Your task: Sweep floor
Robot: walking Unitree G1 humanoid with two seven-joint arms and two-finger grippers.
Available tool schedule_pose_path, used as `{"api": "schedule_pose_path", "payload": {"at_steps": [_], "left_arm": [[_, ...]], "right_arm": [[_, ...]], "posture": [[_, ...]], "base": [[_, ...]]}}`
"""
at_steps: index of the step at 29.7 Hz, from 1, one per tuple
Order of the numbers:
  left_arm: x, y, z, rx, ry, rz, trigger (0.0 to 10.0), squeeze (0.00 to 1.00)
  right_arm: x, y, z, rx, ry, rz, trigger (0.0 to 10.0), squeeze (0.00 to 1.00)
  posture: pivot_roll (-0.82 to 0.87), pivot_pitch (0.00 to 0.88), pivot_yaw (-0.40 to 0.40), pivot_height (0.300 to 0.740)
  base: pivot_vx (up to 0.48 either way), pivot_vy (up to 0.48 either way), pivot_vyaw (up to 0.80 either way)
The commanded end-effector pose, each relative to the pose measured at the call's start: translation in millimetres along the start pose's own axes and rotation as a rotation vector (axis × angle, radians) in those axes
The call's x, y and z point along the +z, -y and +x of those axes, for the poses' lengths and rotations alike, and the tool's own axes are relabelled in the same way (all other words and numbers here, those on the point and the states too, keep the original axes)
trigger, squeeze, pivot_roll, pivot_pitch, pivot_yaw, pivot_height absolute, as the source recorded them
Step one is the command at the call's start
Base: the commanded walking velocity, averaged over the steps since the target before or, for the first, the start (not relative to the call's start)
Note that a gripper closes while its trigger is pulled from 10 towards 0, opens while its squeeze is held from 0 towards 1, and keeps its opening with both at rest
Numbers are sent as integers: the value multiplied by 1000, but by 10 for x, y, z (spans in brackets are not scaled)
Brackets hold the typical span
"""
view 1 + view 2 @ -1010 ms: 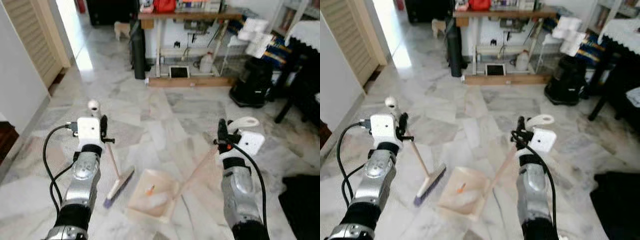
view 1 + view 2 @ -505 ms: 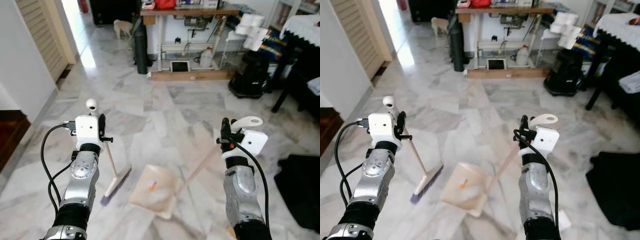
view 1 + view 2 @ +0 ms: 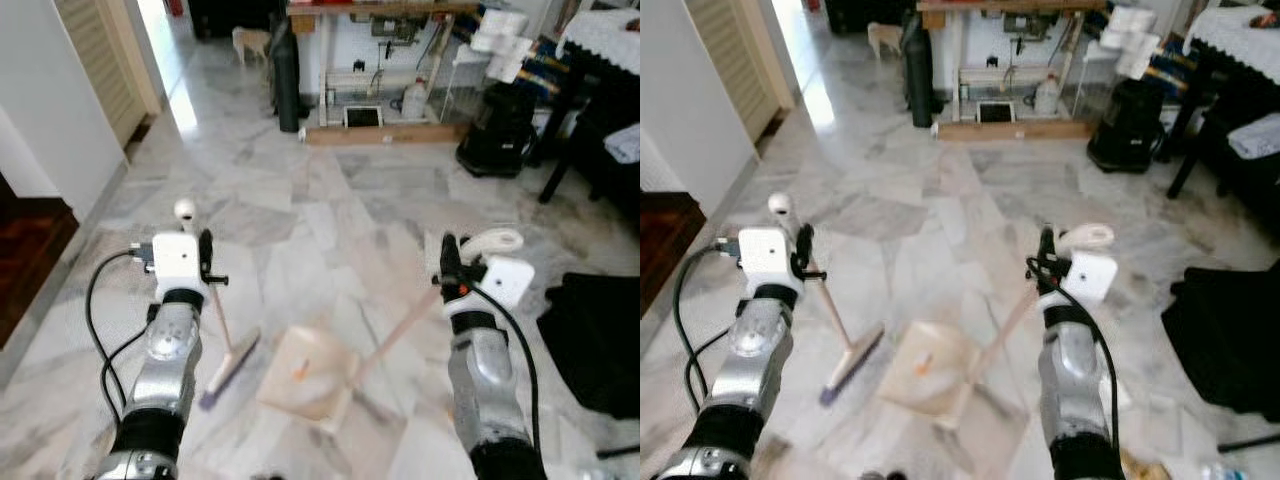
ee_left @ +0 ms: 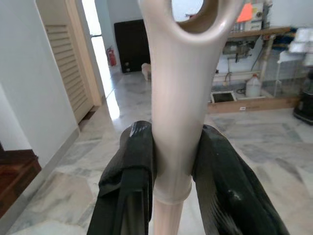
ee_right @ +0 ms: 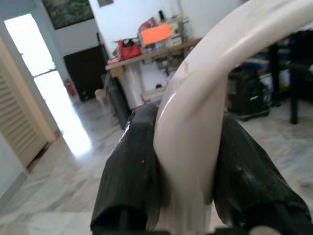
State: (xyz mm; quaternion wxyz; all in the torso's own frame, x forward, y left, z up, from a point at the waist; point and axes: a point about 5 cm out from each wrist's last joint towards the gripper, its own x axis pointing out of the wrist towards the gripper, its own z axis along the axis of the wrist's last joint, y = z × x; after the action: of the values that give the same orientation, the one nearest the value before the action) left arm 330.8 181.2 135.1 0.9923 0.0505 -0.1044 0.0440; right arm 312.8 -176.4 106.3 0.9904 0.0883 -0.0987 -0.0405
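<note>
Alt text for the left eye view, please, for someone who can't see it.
The left tool grips a small broom and the right tool a dustpan by its long handle, both low over a marble floor. An orange scrap lies in the pan.

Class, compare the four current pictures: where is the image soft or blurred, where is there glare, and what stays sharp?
Left eye view: the broom head and dustpan are smeared by motion blur; glare whitens the floor by the doorway. Right eye view: same softness low in frame. Left wrist view: fingers and handle sharp, room behind softer. Right wrist view: the doorway is blown out white.
</note>
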Motion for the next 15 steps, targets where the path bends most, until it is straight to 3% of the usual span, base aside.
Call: {"api": "schedule_pose_path", "payload": {"at_steps": [1,15], "left_arm": [[89,-40,35,12,47,1,10000,0],[94,-51,40,23,48,2,10000,0]], "right_arm": [[114,-78,73,23,50,6,10000,0],[117,-65,83,26,41,-11,10000,0]], "posture": [[-14,0,-4,740],[-16,0,-4,740]], "base": [[-255,0,0],[-257,0,0]]}}
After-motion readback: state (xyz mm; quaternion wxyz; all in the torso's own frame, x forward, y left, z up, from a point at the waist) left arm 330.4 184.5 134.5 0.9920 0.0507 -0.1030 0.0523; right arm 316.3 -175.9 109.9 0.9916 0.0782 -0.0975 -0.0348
